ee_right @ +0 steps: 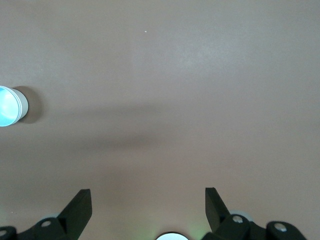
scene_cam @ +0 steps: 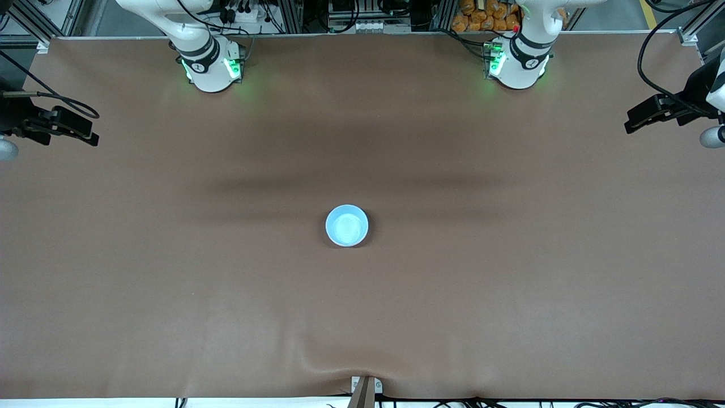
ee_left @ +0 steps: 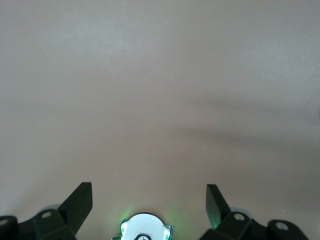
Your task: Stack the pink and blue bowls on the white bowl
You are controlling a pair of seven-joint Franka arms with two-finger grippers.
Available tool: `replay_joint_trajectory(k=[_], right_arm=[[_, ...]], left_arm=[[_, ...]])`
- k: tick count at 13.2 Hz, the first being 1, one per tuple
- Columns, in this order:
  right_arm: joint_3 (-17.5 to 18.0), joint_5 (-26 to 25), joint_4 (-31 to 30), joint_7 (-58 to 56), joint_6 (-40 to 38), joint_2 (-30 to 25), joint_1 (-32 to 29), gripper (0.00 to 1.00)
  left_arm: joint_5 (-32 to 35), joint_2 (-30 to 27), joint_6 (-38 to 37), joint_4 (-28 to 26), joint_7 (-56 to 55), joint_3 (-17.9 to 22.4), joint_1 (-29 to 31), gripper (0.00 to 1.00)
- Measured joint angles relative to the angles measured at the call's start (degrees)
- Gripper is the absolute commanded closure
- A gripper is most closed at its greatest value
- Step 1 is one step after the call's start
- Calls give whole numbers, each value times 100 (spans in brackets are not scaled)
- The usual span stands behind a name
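A light sky-blue bowl [scene_cam: 346,225] stands upright in the middle of the brown table. In the right wrist view the blue bowl [ee_right: 7,106] shows pale stacked rims down its side. No separate pink or white bowl is in view. My right gripper [scene_cam: 90,129] is open and empty, up over the right arm's end of the table; its view shows the spread gripper [ee_right: 148,197] over bare cloth. My left gripper [scene_cam: 631,122] is open and empty over the left arm's end; its view shows the gripper [ee_left: 149,192] over bare cloth.
The two arm bases [scene_cam: 212,68] [scene_cam: 518,65] stand along the table's edge farthest from the front camera. The left arm's base [ee_left: 145,227] shows in the left wrist view. A small metal fixture [scene_cam: 365,388] sits at the edge nearest the front camera, where the cloth wrinkles.
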Motion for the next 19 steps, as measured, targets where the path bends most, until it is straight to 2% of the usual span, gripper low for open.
replay_joint_trajectory(k=[12,19], right_arm=[[-12,0,0,0,-11,0,0,0],[-13,0,0,0,-19,1,0,0]], left_arm=[[0,-171,-98,0,0,-3,-10,0],[-270,-173,-98,0,0,21,0,0]])
